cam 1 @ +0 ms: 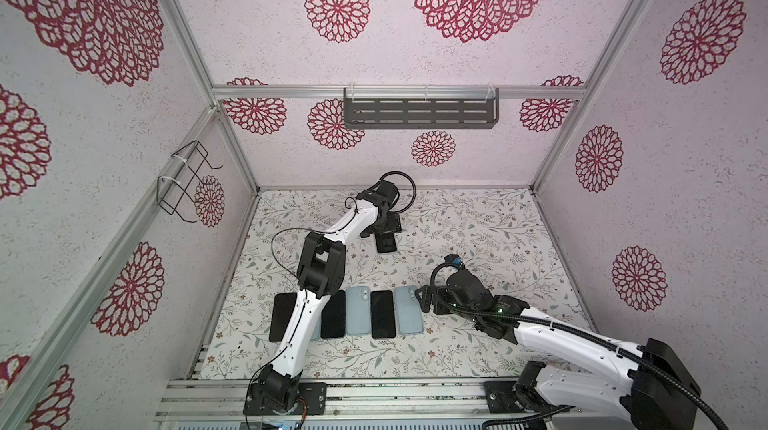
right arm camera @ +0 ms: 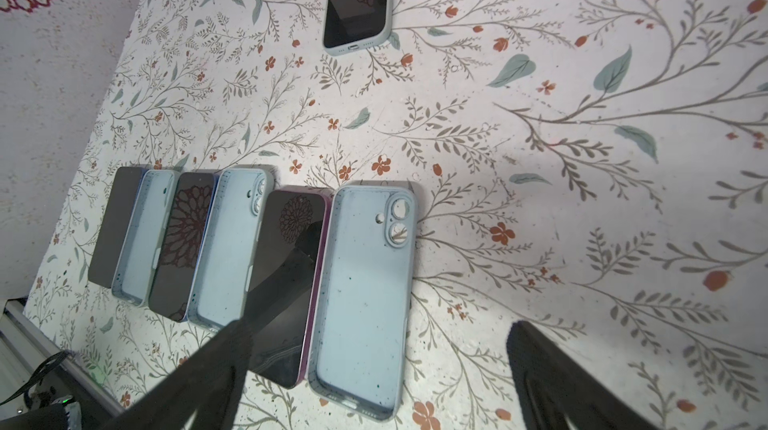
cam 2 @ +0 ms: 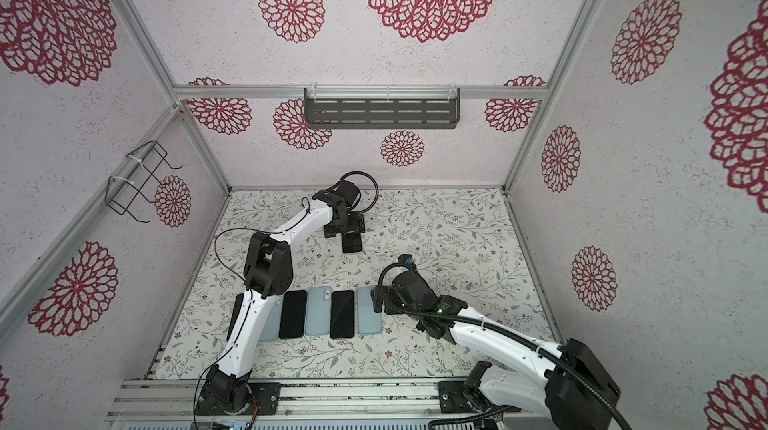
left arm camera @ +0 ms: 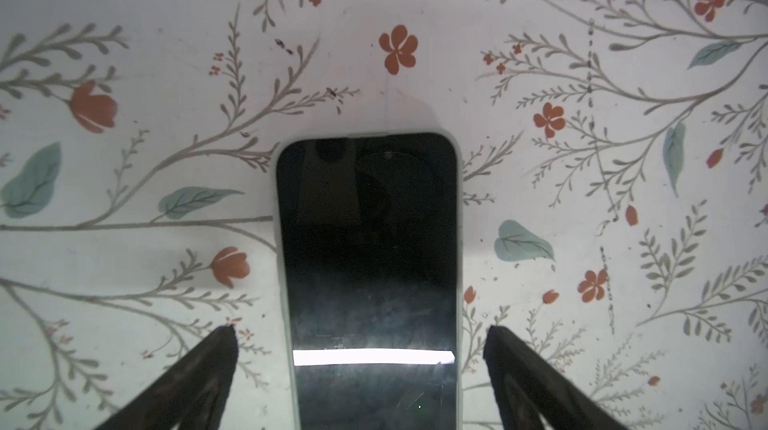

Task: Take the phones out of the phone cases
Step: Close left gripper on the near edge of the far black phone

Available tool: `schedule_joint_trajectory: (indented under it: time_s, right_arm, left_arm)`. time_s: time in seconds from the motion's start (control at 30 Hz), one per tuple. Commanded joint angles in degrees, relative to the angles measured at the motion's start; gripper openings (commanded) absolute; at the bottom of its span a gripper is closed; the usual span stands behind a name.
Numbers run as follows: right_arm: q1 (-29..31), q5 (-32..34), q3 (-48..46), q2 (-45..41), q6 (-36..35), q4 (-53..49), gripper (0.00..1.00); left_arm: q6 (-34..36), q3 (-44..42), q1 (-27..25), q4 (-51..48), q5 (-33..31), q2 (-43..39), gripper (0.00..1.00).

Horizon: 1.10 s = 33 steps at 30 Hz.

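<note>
Seven phone-shaped things lie on the flowered table. There are three bare phones with screens up, three empty pale-blue cases with the open side up, and one phone in its case. The six loose ones form a row near the front edge, phone and case by turns, close side by side. The cased phone lies alone, well apart from the row, farther back and toward the middle of the table.

A slotted shelf hangs on the back wall and a wire rack on the left wall. In both top views the left arm slants across the left end of the row, and in the top left one it hides most of the second item (a case, as the right wrist view shows). That arm's wrist also covers the cased phone's far end.

The phone lies flat, screen up, its long axis running front to back. Its charging-port end points toward the row.

The left fingers stand wide apart, one along each long edge of the phone — bare table shows between each tip and the case, so nothing is gripped. The right fingers are likewise spread and empty, hanging over the right end of the row — one at the right edge of the outermost case, the other past it.
</note>
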Motion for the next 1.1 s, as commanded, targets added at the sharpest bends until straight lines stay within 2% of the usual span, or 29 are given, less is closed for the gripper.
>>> schedule_joint_trajectory:
  time_s: [0.0, 0.23, 0.43, 0.83, 0.97, 1.07]
  right_arm:
    - [-0.7, -1.5, 0.6, 1.1, -1.7, 3.5, 0.99]
    - [-2.0, -3.4, 1.6, 4.1, -2.9, 6.5, 0.99]
    - [-5.3, -5.6, 2.6, 6.1, -4.1, 8.0, 0.99]
    - [-10.9, -12.9, 7.3, 13.2, -7.5, 12.0, 0.99]
    - [-12.9, -16.6, 8.2, 16.9, -7.5, 15.4, 0.99]
    - [-14.9, -20.0, 8.4, 19.9, -6.2, 18.7, 0.99]
  left_arm:
    - [1.9, 3.3, -0.5, -1.6, -0.1, 1.9, 0.97]
    - [2.7, 6.8, -0.7, -4.7, -2.9, 4.6, 0.97]
    - [4.3, 8.5, -1.3, -4.8, -2.2, 6.2, 1.00]
    - [4.0, 8.5, -2.3, -4.4, 0.1, 7.2, 0.72]
    - [3.7, 5.6, -2.2, -3.5, -0.2, 5.5, 0.63]
    - [3.2, 1.8, -2.1, -1.0, 1.2, 2.8, 0.61]
